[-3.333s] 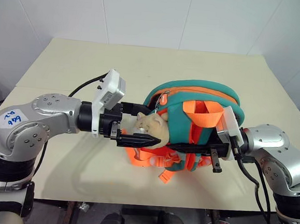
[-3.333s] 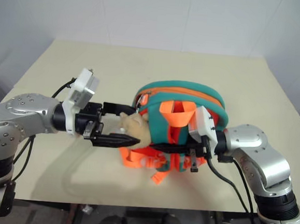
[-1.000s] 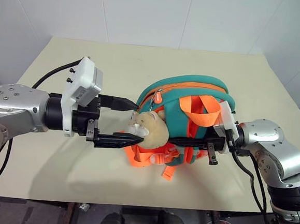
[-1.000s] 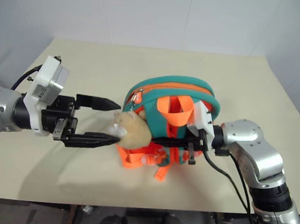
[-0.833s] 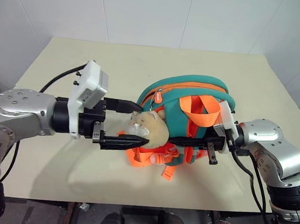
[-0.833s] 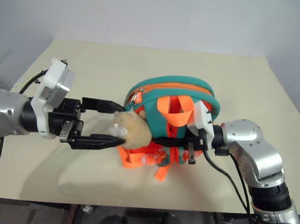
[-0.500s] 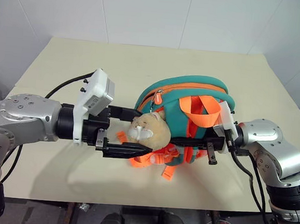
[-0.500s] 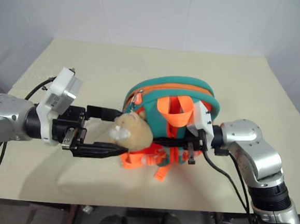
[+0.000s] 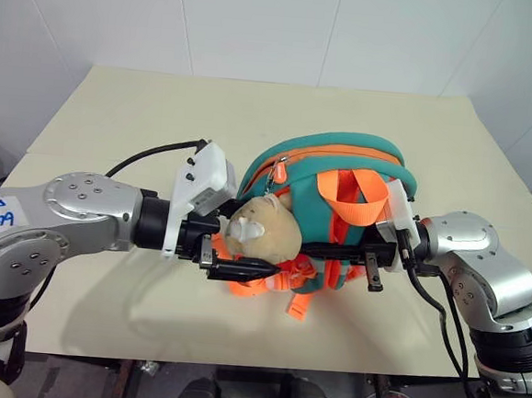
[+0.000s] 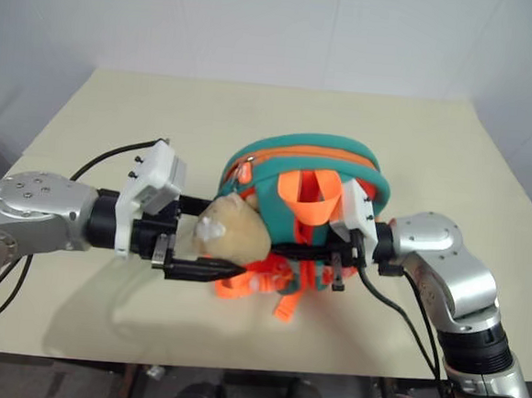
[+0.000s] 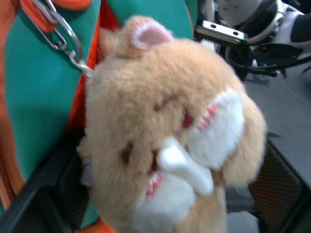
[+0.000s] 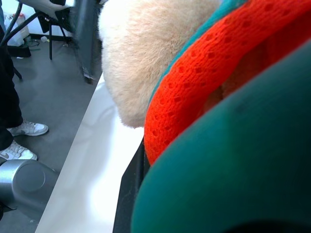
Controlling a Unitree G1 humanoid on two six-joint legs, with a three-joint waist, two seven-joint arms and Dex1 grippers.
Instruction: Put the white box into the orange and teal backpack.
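The left gripper [image 9: 243, 253] reaches in from the left with its black fingers spread either side of the tan plush toy [image 9: 262, 228], whether gripping it cannot be told; the right gripper [image 9: 340, 252], fingers drawn nearly together, grips the orange and teal backpack [image 9: 339, 205] from the right and steadies it on the cream table [image 9: 144, 106]; behind them the backpack's orange zipper trim arches along its top.

The orange and teal backpack [image 9: 340, 200] stands on the cream table [image 9: 116, 113], near its front edge at mid-width. The left gripper [image 9: 252, 253] brackets the tan plush toy [image 9: 262, 228], fingers either side of it. The right gripper [image 9: 340, 252] is clamped on the backpack.
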